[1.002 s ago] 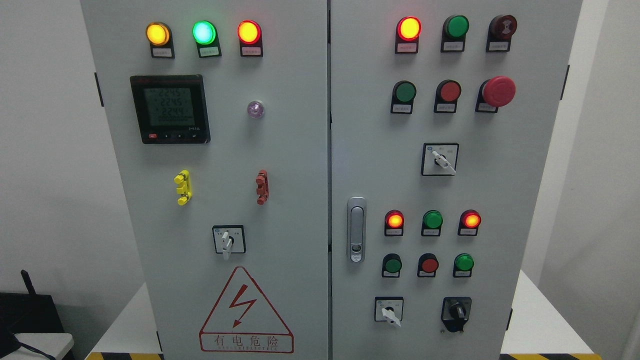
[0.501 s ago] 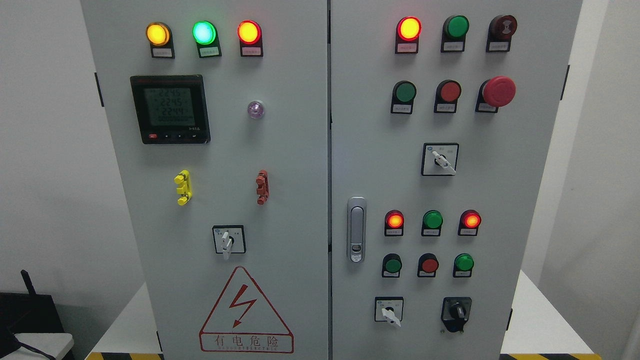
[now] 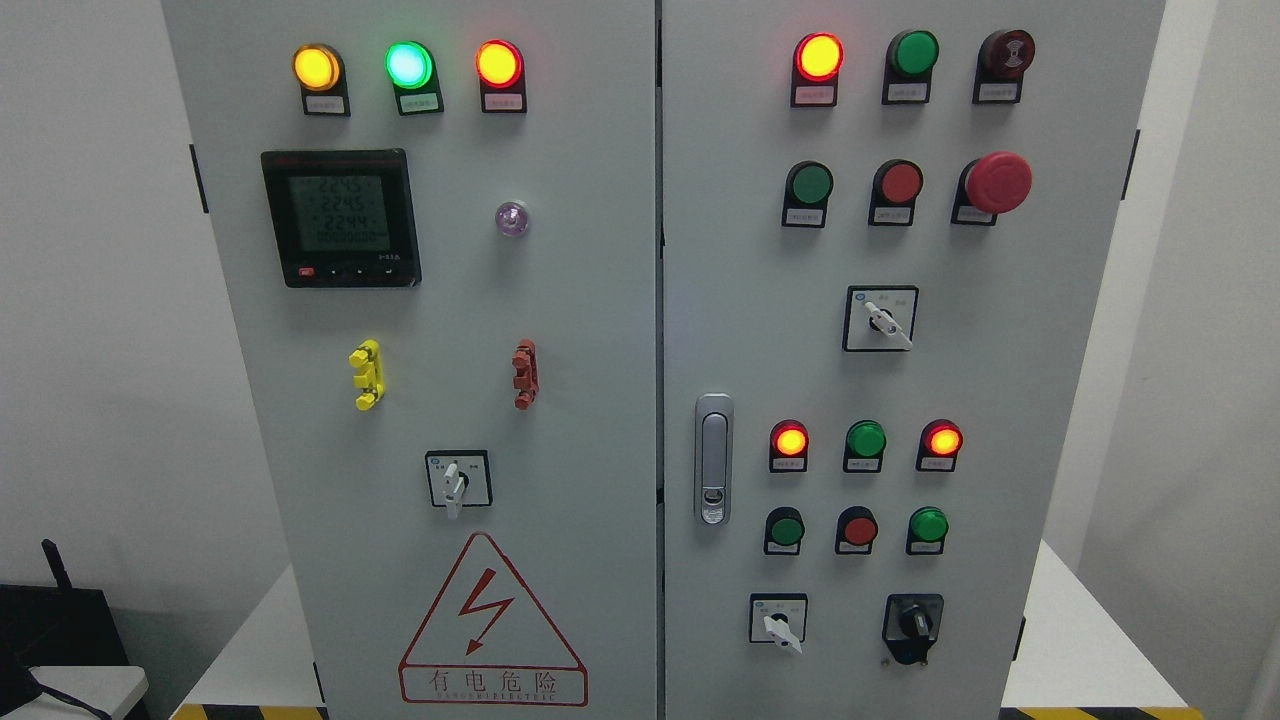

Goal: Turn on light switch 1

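Control cabinet (image 3: 600,300) with two grey doors fills the head view; neither robot hand is in view, so the state of the fingers cannot be told. Left door carries a lit yellow lamp (image 3: 316,67), green lamp (image 3: 408,64) and red lamp (image 3: 498,63) above a digital meter (image 3: 340,218), with a white-handled rotary switch (image 3: 455,480) lower down, its handle pointing downward, just above a red high-voltage warning triangle (image 3: 490,625). Right door holds a red mushroom button (image 3: 997,182), a silver door latch (image 3: 712,458) and three more rotary switches (image 3: 880,318), (image 3: 778,620), (image 3: 912,625); which one is light switch 1 cannot be told.
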Controlling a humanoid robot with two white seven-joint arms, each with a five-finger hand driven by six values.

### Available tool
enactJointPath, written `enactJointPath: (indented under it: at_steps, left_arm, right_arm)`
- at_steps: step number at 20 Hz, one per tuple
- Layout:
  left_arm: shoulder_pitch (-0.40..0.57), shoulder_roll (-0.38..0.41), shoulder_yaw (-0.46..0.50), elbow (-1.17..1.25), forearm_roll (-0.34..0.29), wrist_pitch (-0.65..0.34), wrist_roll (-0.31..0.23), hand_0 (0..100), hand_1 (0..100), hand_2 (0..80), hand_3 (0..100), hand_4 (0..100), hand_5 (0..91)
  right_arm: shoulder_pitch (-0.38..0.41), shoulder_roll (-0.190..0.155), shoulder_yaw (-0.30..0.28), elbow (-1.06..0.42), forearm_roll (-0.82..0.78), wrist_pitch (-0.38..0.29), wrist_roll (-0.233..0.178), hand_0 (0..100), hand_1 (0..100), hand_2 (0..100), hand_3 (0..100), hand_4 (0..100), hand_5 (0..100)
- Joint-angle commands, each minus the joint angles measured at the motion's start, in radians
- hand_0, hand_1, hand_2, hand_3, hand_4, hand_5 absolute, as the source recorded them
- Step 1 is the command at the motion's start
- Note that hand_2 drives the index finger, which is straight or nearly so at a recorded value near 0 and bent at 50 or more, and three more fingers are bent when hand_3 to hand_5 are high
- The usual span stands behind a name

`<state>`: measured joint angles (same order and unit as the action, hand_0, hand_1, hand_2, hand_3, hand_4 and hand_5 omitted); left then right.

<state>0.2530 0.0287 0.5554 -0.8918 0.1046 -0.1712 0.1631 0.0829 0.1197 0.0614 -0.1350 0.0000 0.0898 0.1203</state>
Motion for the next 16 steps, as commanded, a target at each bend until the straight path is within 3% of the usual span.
enactJointPath:
  at_steps: [1,4,6,12,16]
  left_arm:
    - [-0.017,0.054,0.141,-0.479,0.001,-0.001,-0.03,46,0,16.5,29,39,6.9]
    - [-0.052,0.054,0.141,-0.55,0.004,-0.001,-0.037,45,0,21.2,34,45,13.5]
    - [-0.084,0.056,0.141,-0.588,0.006,-0.001,-0.062,45,0,25.6,40,52,24.8]
    - [-0.165,0.06,0.127,-0.67,0.01,-0.013,-0.086,35,6,33.6,47,56,40.7]
    - [-0.176,0.074,0.087,-0.699,0.009,-0.013,-0.12,32,10,39.4,51,58,45.0]
  right_arm:
    - [0.0,0.0,0.0,0.0,-0.017,0.001,-0.001,12,39,0,0,0,0]
    - [0.0,0.0,0.0,0.0,-0.017,0.001,-0.001,12,39,0,0,0,0]
    - [0.0,0.0,0.0,0.0,-0.018,0.001,-0.001,12,39,0,0,0,0]
    - [0.0,0.0,0.0,-0.001,-0.018,0.001,-0.001,12,39,0,0,0,0]
    - [0.0,0.0,0.0,0.0,-0.018,0.001,-0.001,12,39,0,0,0,0]
